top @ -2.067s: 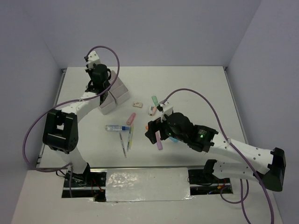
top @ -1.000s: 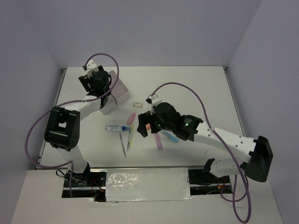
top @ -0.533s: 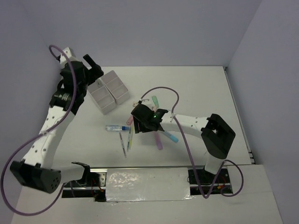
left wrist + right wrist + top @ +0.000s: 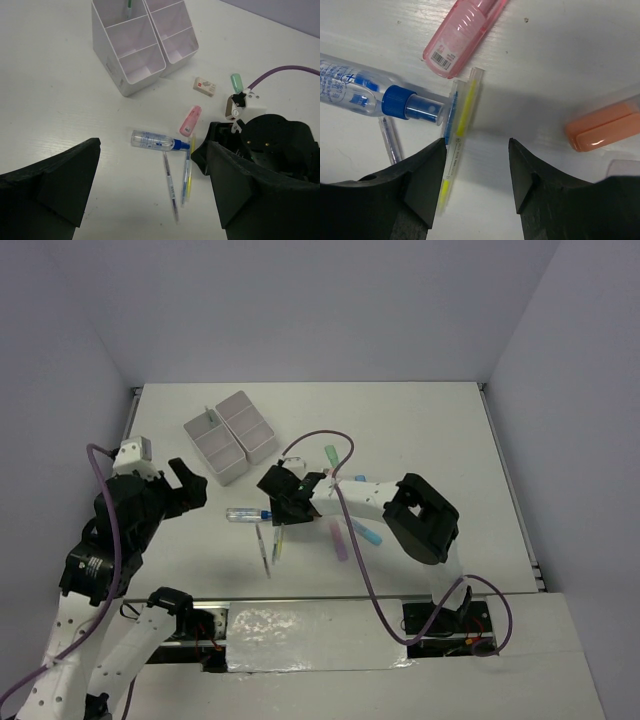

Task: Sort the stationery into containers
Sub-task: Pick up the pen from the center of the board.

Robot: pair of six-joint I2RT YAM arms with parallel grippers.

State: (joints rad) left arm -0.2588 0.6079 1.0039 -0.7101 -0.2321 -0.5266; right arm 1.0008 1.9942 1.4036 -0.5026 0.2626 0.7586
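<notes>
Swung back from the bins since half a second ago, the left gripper [image 4: 189, 483] now hangs over the table's near-left part. The right gripper [image 4: 477, 150] has slid further left and narrowed over the pens. Between its black, blocky fingers [image 4: 420, 190] lies a slim clear yellow-cored pen [image 4: 461, 131], running close along the finger at the wrist view's left; whether it touches I cannot tell. These jaws stand partly apart, pinching nothing.

The pen's upper end meets the nozzle of a clear blue-capped tube [image 4: 370, 100], which lies on its side. A second thin clear pen [image 4: 390, 140] starts just beside the tube. A smooth pink highlighter [image 4: 465, 35] with a barcode label lies just beyond, and an orange highlighter [image 4: 605, 127] lies off to the right. Further out are a green highlighter [image 4: 236, 82], a white eraser [image 4: 204, 86], a purple highlighter [image 4: 339, 540] and a blue highlighter [image 4: 365, 533].

The left gripper's jaws are spread wide and empty. The white bins [image 4: 135, 45], smooth plastic with slanted fronts, stand at the far left of the matte white table [image 4: 430, 430]. A thin green pen [image 4: 128, 5] stands in a rear compartment.
</notes>
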